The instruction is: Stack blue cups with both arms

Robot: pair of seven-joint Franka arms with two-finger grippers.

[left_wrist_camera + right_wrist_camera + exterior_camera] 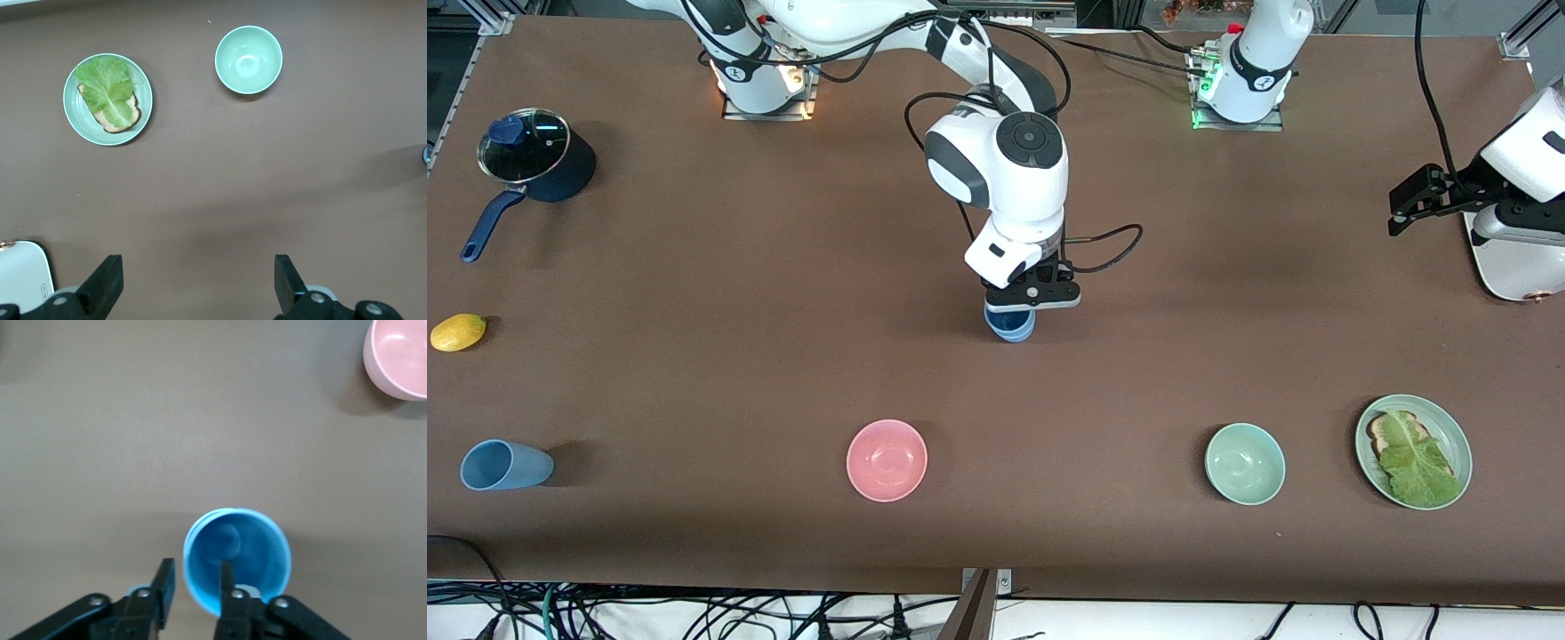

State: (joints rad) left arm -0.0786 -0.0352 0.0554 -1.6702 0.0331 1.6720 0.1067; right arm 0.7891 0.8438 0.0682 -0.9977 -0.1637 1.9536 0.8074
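Two nested blue cups stand upright in the middle of the table, their mouths up (237,567). My right gripper (1024,300) is right above them and straddles their rims (197,577). One finger is inside the cups, the other outside, and the jaws stand apart with a gap to the wall. A third blue cup (503,465) lies on its side near the front camera at the right arm's end of the table. My left gripper (1405,209) waits open over the left arm's end, with only bare table between its fingers (107,283).
A dark-blue lidded saucepan (538,160) and a lemon (458,332) sit at the right arm's end. A pink bowl (887,460), a green bowl (1245,463) and a green plate (1458,444) with bread and lettuce line the side near the front camera.
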